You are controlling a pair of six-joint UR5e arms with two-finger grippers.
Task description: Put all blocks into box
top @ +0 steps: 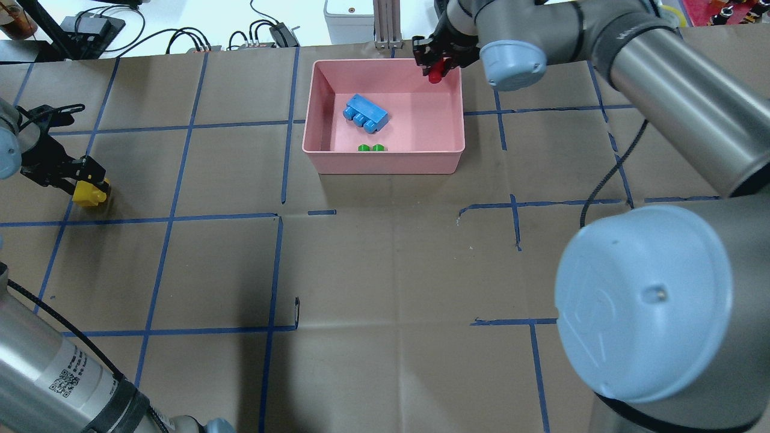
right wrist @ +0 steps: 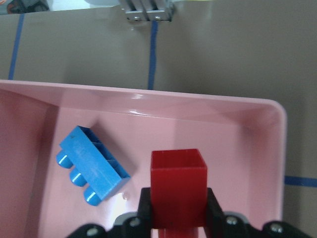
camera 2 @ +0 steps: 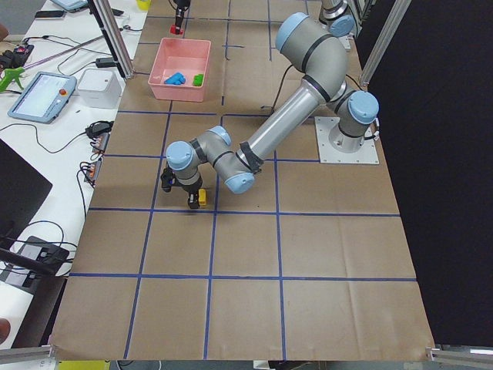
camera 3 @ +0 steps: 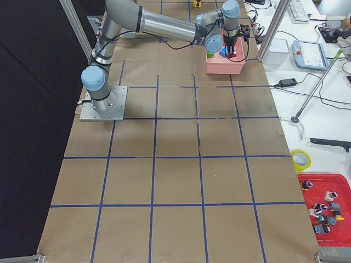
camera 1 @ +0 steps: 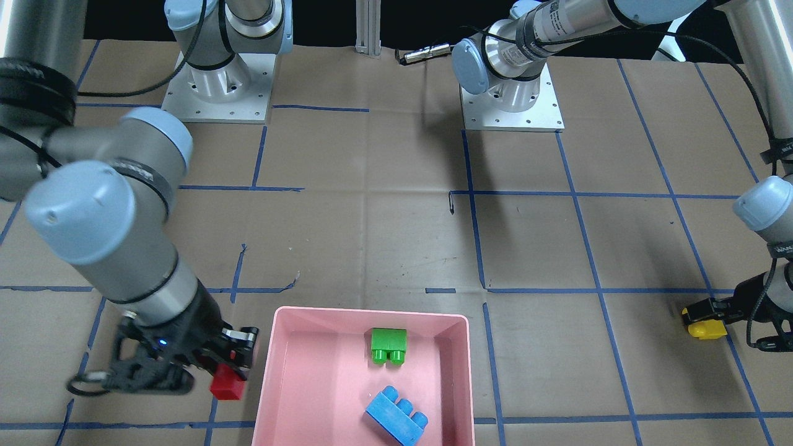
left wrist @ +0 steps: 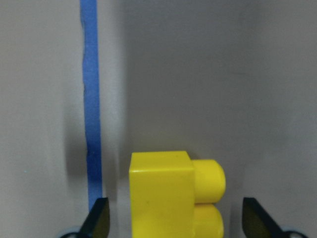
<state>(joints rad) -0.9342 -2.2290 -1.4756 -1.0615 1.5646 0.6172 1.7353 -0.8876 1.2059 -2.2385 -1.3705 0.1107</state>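
While my right end effector (right wrist: 178,210) pinches the red block (right wrist: 178,181) above the 1 o'clock corner of the box (top: 385,162) for release, my left end effector (left wrist: 176,220) straddles the yellow block (left wrist: 161,193), wide open, toward 9 o'clock.

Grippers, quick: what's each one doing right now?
Left gripper: open, straddling the yellow block without touching it.
Right gripper: closed on the red block.

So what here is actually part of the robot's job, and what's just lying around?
Job: pink box; green block and blue block inside it; red block in right gripper; yellow block, straddled by open left gripper.
Lying about, on side benches: tablet, yellow tape roll, red parts tray.
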